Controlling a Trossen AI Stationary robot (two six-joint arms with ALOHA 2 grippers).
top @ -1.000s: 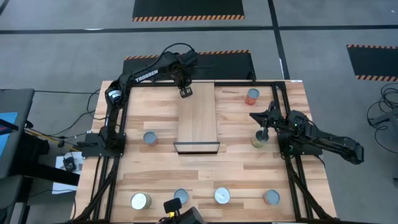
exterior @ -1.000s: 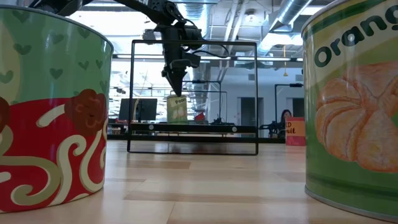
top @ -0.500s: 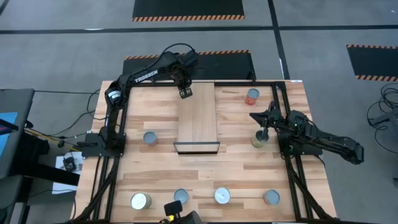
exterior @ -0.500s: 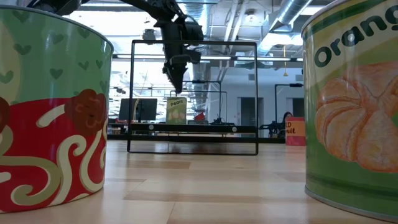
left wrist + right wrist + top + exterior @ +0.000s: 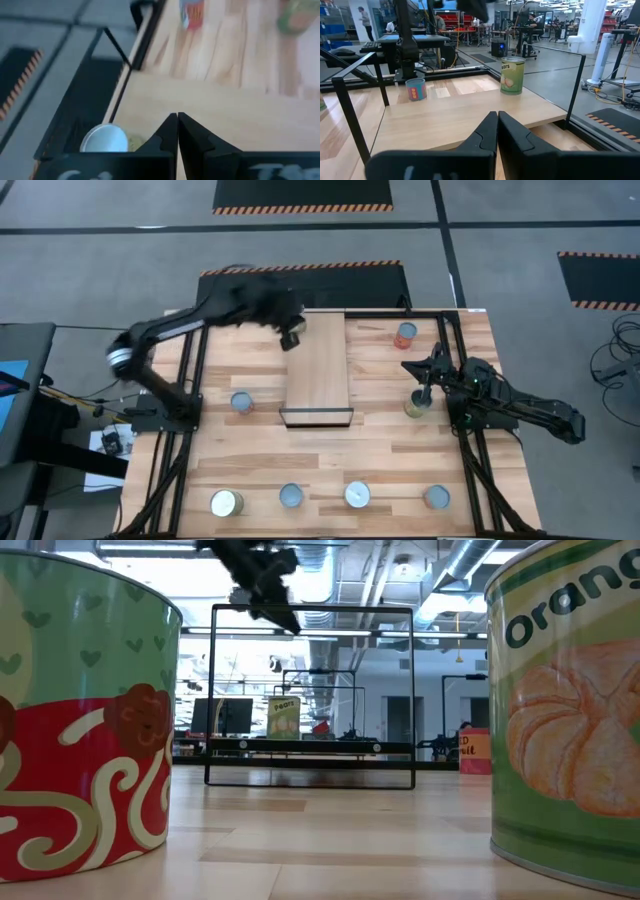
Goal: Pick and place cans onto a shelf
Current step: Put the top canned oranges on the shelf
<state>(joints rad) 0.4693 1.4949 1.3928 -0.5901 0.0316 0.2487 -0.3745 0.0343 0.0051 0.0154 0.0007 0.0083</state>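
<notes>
A yellow-green can (image 5: pixel 512 75) stands at the shelf's (image 5: pixel 317 370) far end, the left hand (image 5: pixel 177 131) closed and empty above. Right hand (image 5: pixel 497 127) closed near another can (image 5: pixel 414 406). Foreground label (image 5: pixel 570 595) reads "Orang".

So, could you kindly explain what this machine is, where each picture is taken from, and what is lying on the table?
These are two robot arms working at a wooden table. One picture looks straight down, one looks level across the tabletop, and one camera sits on each wrist. The left gripper hangs by the back of the shelf, shut and empty, beside a yellow-green can that stands on the shelf. The right gripper, also shut and empty, waits at the table's right side by a second yellow-green can. Six other cans stand about the table. The two huge cans in the level picture are simply close to its lens.
</notes>
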